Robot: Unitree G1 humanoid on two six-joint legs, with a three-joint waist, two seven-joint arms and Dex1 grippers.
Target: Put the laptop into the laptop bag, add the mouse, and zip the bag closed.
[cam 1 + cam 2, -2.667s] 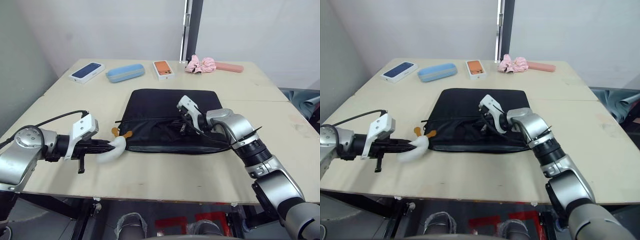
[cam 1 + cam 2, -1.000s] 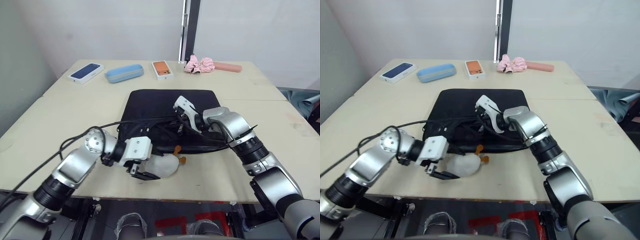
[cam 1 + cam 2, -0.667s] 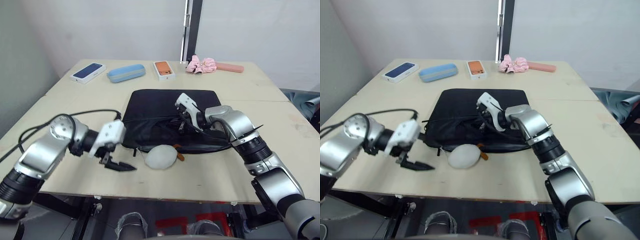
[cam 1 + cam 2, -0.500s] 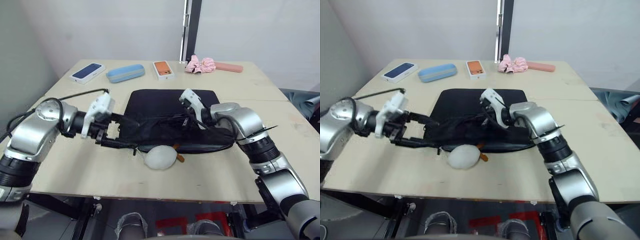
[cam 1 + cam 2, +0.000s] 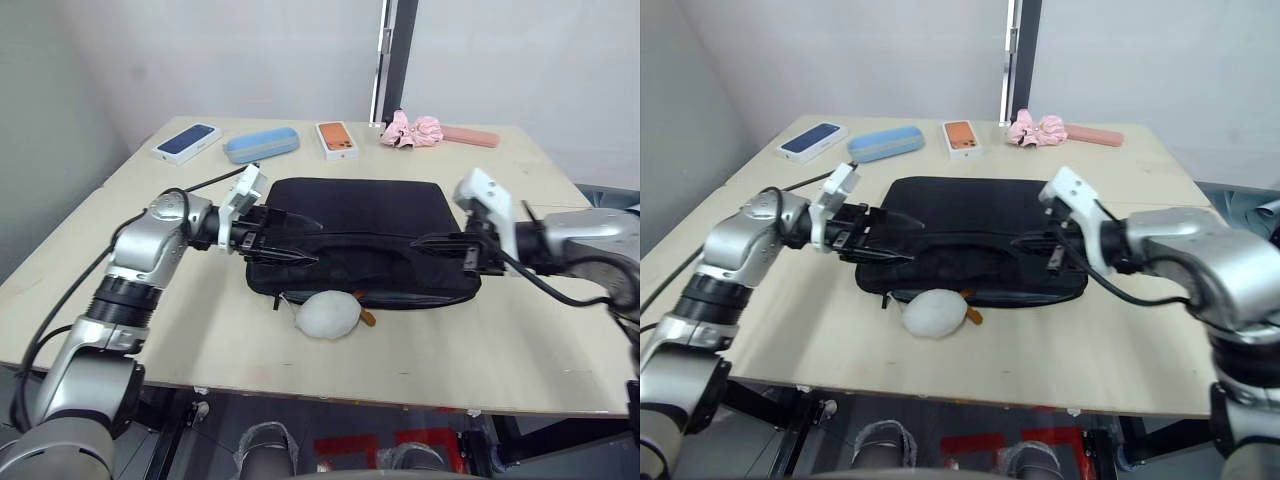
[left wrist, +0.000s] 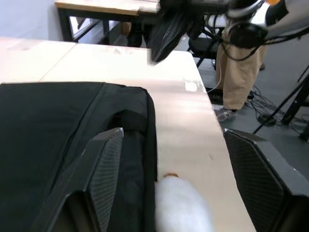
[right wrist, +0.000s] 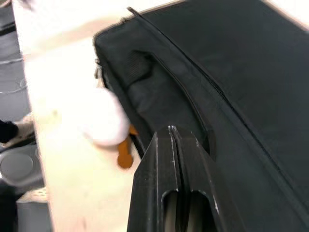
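- Your left gripper (image 5: pixel 290 238) has let go of the white plush (image 5: pixel 328 314), which lies on the table (image 5: pixel 200 330) touching the laptop bag's (image 5: pixel 360 215) near edge.
- Its fingers now spread wide over the bag's left end, holding nothing.
- Your right gripper (image 5: pixel 430 243) has slid along to the bag's right end, fingers pressed together; whether they pinch the zip pull, you cannot tell.

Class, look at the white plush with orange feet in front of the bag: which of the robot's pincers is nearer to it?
Left. The left pincer is over the laptop bag's left end, just behind the plush; the right pincer is at the right end.
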